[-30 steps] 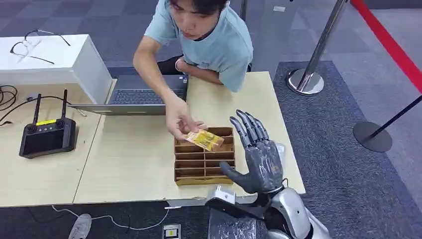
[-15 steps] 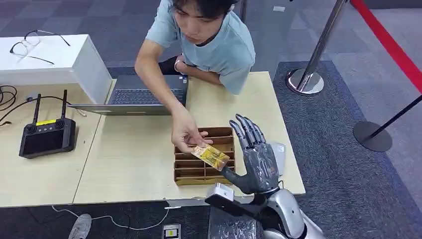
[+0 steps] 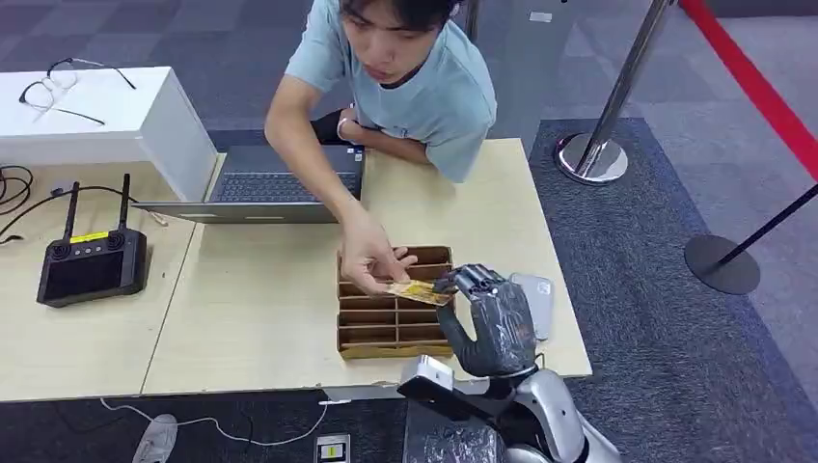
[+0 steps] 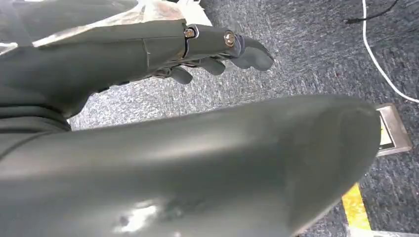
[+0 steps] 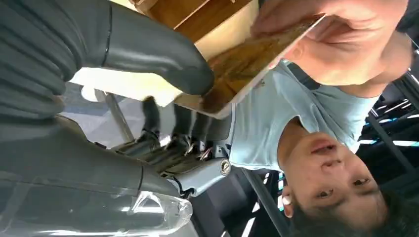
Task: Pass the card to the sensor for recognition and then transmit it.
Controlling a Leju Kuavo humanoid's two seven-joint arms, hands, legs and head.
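A yellow-brown card [image 3: 417,289] hovers over the wooden slotted box [image 3: 386,336] in the middle of the table. A person's hand [image 3: 371,256] holds its left end. My right hand [image 3: 492,323] grips the card's right end, fingers curled over the top and thumb beneath. The right wrist view shows my thumb [image 5: 188,74] pressing on the card [image 5: 247,64], with the person's hand [image 5: 336,44] at the far end. A grey flat sensor [image 3: 533,304] lies on the table just right of my hand. My left hand [image 4: 212,44] hangs above the carpet, holding nothing, fingers loosely bent.
The person leans over the table's far edge behind a laptop [image 3: 280,183]. A black controller [image 3: 92,265] and a white box [image 3: 116,121] with glasses sit at the left. Stanchion bases [image 3: 590,159] stand on the carpet to the right.
The person brought the card down and right to my right hand. My fingers, upright and spread before, have curled over the card and closed on it.
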